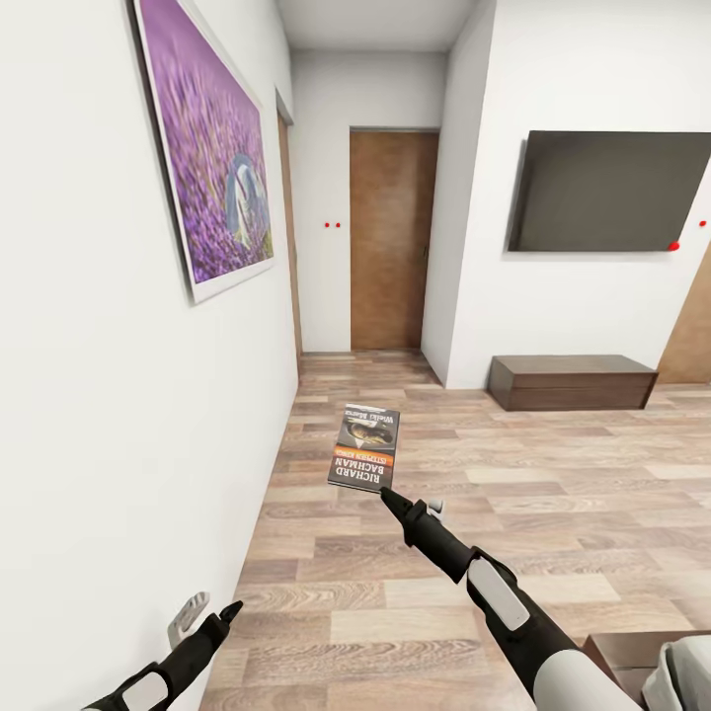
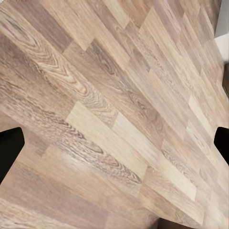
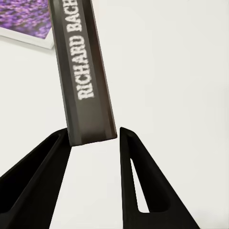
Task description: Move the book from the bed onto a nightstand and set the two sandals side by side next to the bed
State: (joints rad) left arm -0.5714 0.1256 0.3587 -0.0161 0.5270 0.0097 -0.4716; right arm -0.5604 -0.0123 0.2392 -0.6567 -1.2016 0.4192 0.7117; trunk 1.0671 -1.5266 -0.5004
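Right gripper (image 1: 387, 492) clamps the book (image 1: 365, 447) by its near edge, held in air over the floor (image 1: 553, 513), below and right of the lavender picture (image 1: 207, 148). Left gripper (image 1: 202, 617) spread wide, empty, low beside the wall under that picture.

Bright, even, faintly shadowed render; sharp throughout, with wide-angle stretching at edges.

a dark paperback book (image 1: 365, 448) with an orange band and white lettering is seen; purple lavender picture (image 1: 205, 133), light brown plank floor (image 1: 513, 513).
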